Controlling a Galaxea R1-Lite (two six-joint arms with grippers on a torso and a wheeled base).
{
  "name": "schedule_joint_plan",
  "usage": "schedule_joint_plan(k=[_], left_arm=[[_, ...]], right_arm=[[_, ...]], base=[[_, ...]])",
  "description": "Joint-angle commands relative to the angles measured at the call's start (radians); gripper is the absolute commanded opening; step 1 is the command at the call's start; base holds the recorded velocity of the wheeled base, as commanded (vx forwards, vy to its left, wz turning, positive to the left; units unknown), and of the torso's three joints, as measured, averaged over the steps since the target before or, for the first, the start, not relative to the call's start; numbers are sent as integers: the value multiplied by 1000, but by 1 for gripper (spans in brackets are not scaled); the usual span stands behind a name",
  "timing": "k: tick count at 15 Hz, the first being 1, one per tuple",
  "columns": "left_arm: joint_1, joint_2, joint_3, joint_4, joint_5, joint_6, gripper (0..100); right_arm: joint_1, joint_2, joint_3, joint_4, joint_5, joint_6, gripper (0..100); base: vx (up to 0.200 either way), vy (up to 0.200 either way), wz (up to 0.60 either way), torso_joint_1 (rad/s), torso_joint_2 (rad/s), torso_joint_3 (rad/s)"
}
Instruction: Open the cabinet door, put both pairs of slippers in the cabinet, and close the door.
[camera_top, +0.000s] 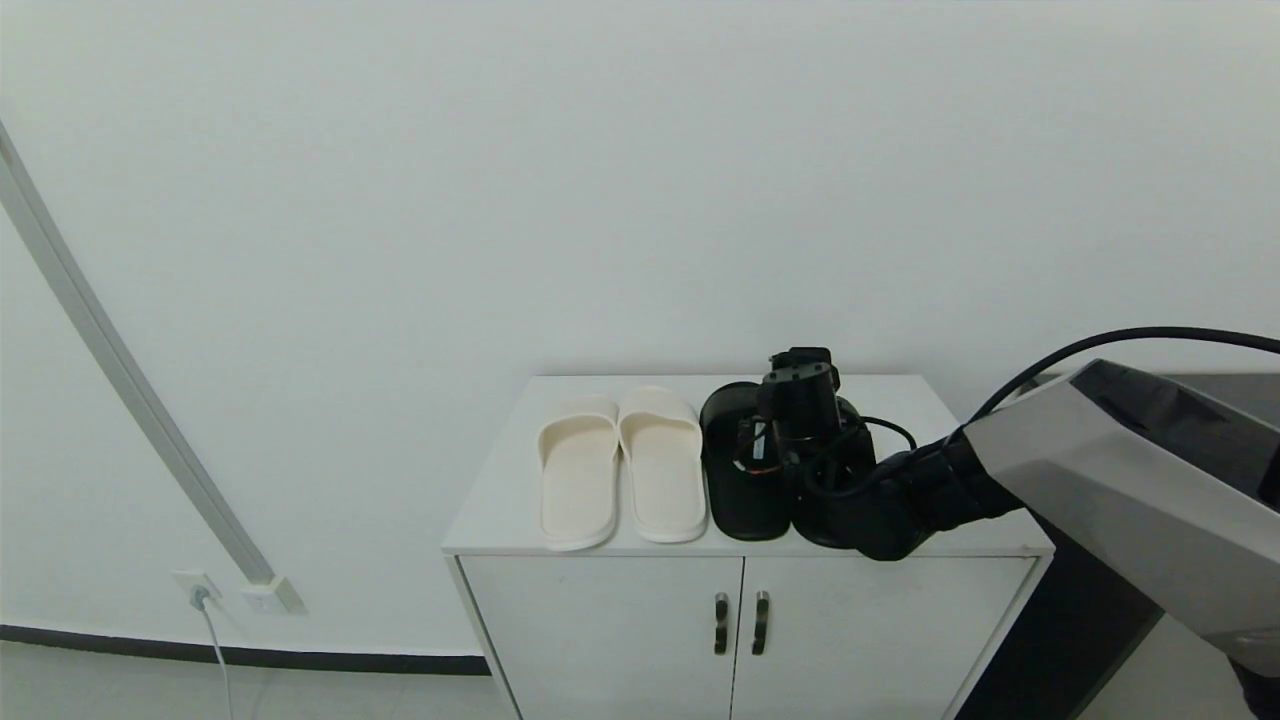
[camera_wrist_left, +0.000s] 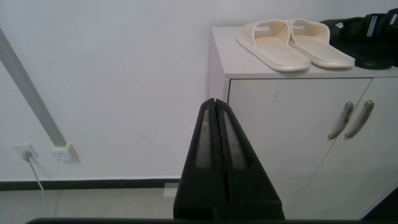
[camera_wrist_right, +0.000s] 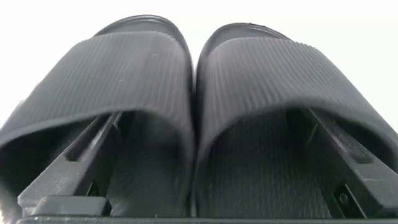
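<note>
Right jaws spread wide, one tucked under each strap of the black slippers (camera_wrist_right: 134, 87).

White slippers (camera_top: 640, 470) beside black slippers (camera_top: 730, 500), atop closed cabinet (camera_top: 600, 630)

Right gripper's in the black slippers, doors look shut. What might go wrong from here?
The cabinet doors are shut, so lifting the black slippers now leaves nowhere to put them. The right gripper has one finger under each strap, unclamped; a slipper may slip off. The white slippers lie right beside and may get nudged.
</note>
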Motion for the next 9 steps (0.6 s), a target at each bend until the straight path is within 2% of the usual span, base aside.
schedule_joint_plan(k=[1,4,5,9], left_arm=[[0,1,0,0,1,0,0],[0,1,2,0,1,0,0],[0,1,0,0,1,0,0],[0,1,0,0,1,0,0]], right_arm=[[-2,10,-12,-1,1,-3,100],[-3,10,-19,-1,-1,-3,100],[-5,8,-18,-1,-1,-3,0],[-3,-10,-16,-1,-2,-3,0]], base=[[0,0,0,0,0,0],[0,0,0,0,0,0],[0,0,0,0,0,0],[0,0,0,0,0,0]])
